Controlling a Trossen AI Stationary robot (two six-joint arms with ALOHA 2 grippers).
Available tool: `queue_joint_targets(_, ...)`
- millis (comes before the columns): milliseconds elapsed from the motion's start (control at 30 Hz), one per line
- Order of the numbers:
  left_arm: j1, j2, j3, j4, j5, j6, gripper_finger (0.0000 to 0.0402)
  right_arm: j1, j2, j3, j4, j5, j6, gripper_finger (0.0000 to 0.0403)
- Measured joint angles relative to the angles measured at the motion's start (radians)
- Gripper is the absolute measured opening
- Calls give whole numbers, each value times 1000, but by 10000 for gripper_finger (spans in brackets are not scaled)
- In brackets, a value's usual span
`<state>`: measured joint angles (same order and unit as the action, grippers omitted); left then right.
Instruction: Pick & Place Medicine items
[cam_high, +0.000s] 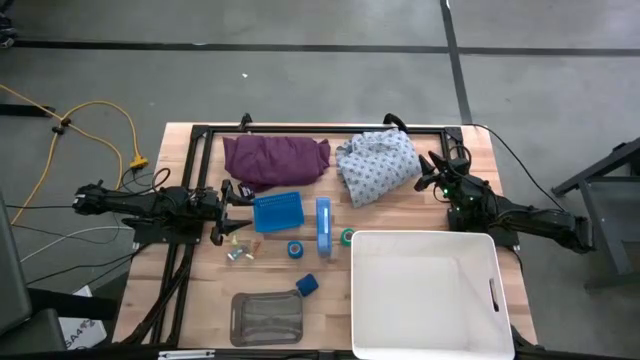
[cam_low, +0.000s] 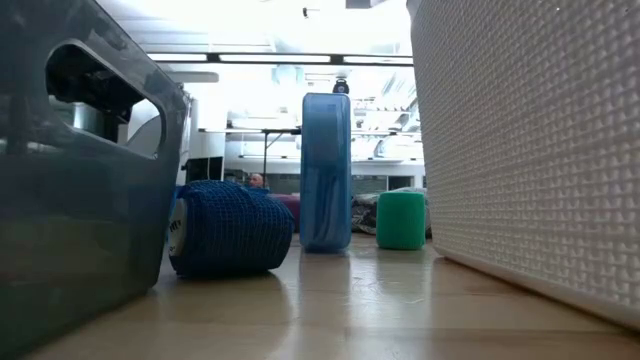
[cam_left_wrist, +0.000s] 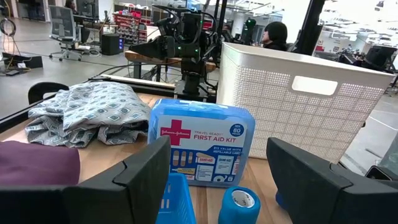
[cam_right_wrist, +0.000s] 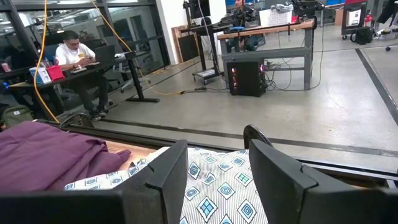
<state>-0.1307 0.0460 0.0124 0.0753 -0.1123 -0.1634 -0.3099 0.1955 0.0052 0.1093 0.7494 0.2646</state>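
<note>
Left pincer gapes empty before the first aid kit; a clumsy reach could topple it.

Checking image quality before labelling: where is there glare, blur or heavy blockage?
Low view: ceiling lights blown out, white basket and grey bin loom close and block the sides; left wrist view: own fingers soft; high view: evenly lit.
</note>
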Motion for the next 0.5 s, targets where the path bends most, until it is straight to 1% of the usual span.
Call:
queue_joint_targets(167, 0, 0, 0, 0, 5, 37, 258, 0, 0, 0, 0, 0, 0, 160)
queue_joint_targets(500, -26, 0, 0, -15, 25, 35, 258, 0, 0, 0, 0, 0, 0, 160)
